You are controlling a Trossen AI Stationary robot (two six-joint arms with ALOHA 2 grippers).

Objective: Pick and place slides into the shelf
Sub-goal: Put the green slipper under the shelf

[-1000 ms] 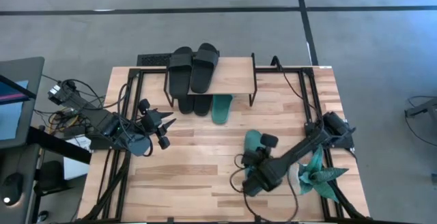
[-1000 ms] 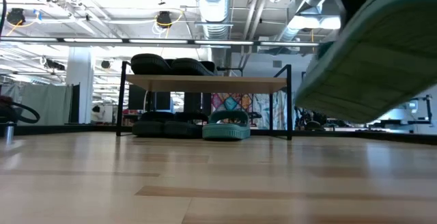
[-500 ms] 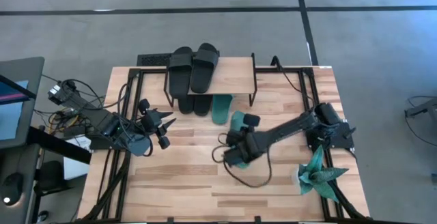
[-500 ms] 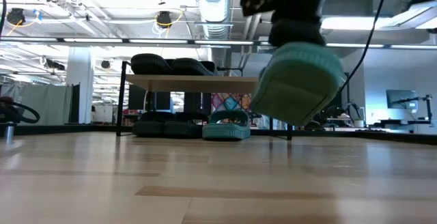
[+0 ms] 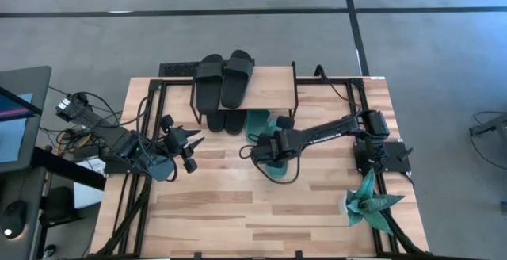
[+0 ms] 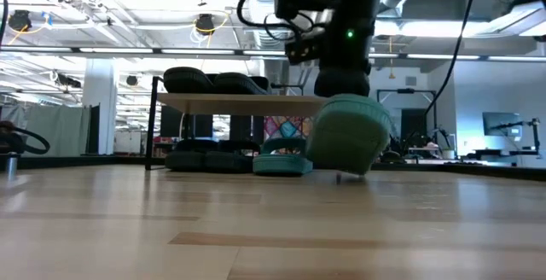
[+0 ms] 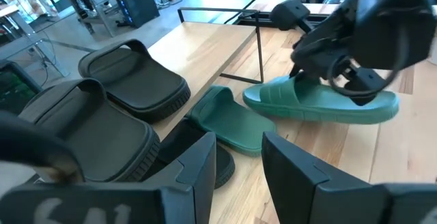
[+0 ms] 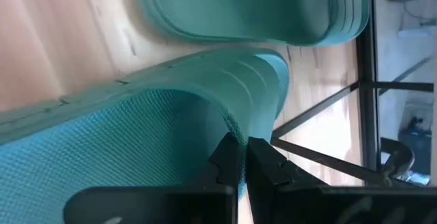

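We have the last teal slide [image 7: 321, 100] pinched in the right gripper [image 5: 270, 147], carried just above the tabletop [image 5: 222, 204] in front of the shelf [image 5: 265, 92], right beside the other teal slide [image 7: 229, 118] that already lies under the plank. Two black slides [image 5: 224, 78] sit on top of the shelf and two more [image 6: 203, 158] rest on the table beneath it. In the right wrist view our fingers [image 8: 229, 159] are closed tight on the slide's edge. To finish this step well, we judge we should keep the sole low and level, line it up parallel with its green mate, and slide it under the plank without nudging the neighbour or catching the thin black leg [image 6: 362, 126] at that end. Our right arm reaches long and nearly flat across the table from its base toward the shelf. Our left gripper [image 5: 188, 145] waits to the shelf's left, fingers apart and holding nothing.
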